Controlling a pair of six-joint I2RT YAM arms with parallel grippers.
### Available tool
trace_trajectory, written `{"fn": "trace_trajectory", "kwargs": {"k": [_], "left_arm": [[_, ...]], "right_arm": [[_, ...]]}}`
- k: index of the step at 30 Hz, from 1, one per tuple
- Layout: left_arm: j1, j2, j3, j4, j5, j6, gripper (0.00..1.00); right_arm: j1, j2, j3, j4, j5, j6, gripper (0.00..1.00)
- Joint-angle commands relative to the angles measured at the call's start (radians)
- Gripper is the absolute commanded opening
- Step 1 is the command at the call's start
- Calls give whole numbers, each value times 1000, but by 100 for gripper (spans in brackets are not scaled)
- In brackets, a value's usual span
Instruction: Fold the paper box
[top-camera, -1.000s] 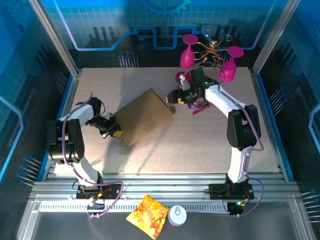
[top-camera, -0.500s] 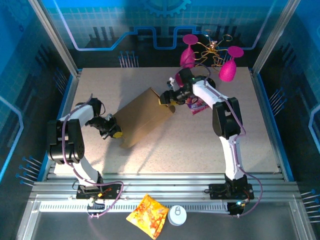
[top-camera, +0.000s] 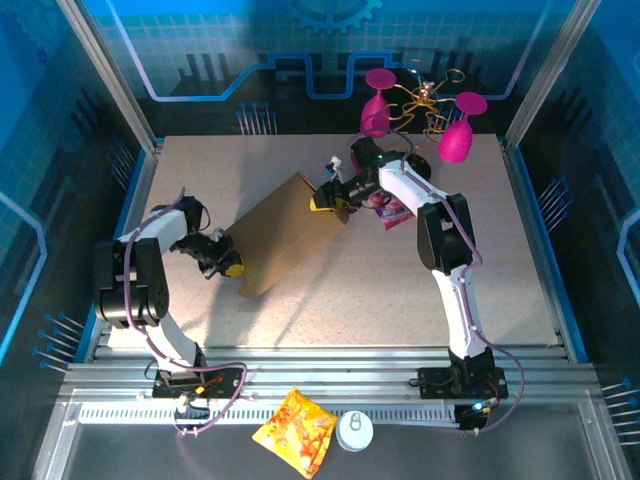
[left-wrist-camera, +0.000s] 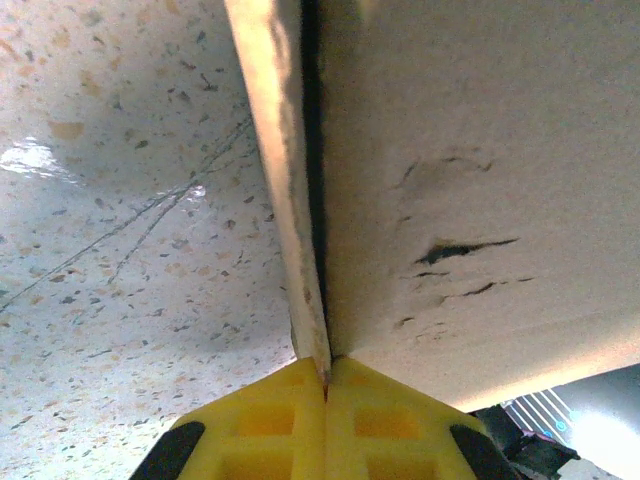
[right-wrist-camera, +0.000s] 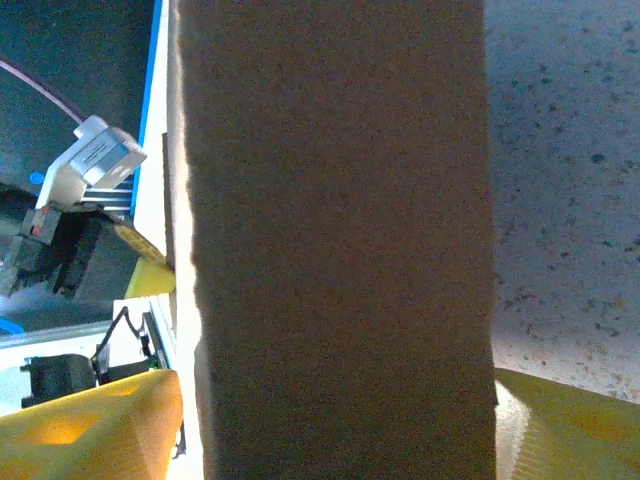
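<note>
The paper box, a brown cardboard mailer, lies slanted at the table's middle left. My left gripper is at its near left corner. In the left wrist view the yellow jaws of the left gripper are shut on a thin edge of the paper box. My right gripper reaches over the box's far right end. In the right wrist view the paper box stands between the wide-set jaws of the right gripper. One yellow finger shows a thin bright gap to the cardboard. The other finger lies against its edge.
Pink glasses on a gold wire stand are at the back of the table. A pink packet lies under the right arm. An orange snack packet and a white round lid lie on the front ledge.
The right gripper has moved left onto the box's far end, and its arm has swung inward. The left gripper and the box have stayed put.
</note>
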Motion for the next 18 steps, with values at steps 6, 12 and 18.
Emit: {"fn": "trace_trajectory", "kwargs": {"k": [6, 12, 18], "left_arm": [[12, -33, -6, -43, -107, 3, 23], [28, -182, 11, 41, -55, -133, 64], [90, -351, -5, 193, 22, -380, 79]], "right_arm": [[12, -35, -41, 22, -63, 91, 50], [8, -125, -151, 131, -78, 257, 40], [-11, -241, -263, 290, -81, 521, 37]]}}
